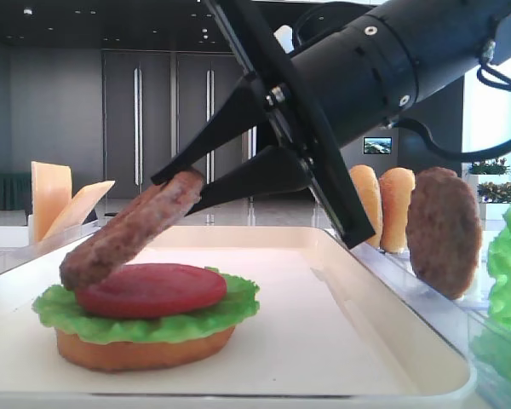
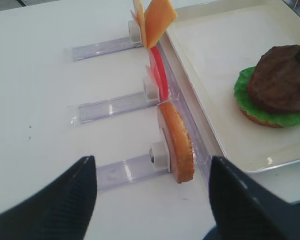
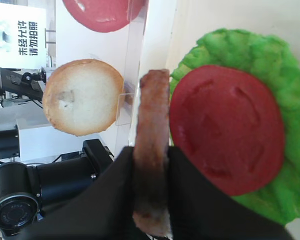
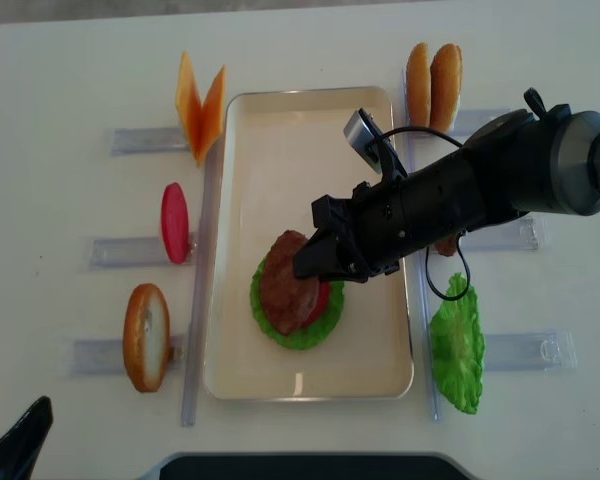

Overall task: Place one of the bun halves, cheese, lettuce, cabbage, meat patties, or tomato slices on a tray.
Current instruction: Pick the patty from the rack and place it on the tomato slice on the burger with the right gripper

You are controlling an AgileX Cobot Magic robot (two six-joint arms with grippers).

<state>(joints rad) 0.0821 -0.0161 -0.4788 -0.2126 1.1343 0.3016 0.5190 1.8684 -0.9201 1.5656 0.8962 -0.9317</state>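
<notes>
My right gripper (image 1: 175, 192) (image 3: 151, 155) (image 4: 305, 262) is shut on a brown meat patty (image 1: 132, 228) (image 3: 152, 115) (image 4: 283, 280), gripping its raised edge. The patty hangs tilted, and its low end reaches the left rim of a red tomato slice (image 1: 149, 290) (image 3: 227, 130). The slice lies on frilly lettuce (image 1: 230, 307) (image 3: 285, 75) (image 2: 245, 85) over a bun half (image 1: 145, 351). This stack sits on the cream tray (image 1: 324, 324) (image 4: 300, 130) (image 2: 225, 45). My left gripper (image 2: 152, 167) hovers open and empty over the table, left of the tray.
Clear racks flank the tray. On the left stand cheese slices (image 4: 200, 100) (image 2: 157, 17), a tomato slice (image 4: 174, 222) (image 2: 159, 72) and a bun half (image 4: 146, 336) (image 2: 177, 142). On the right are two bun halves (image 4: 432, 80), another patty (image 1: 443, 230) and lettuce (image 4: 456, 345).
</notes>
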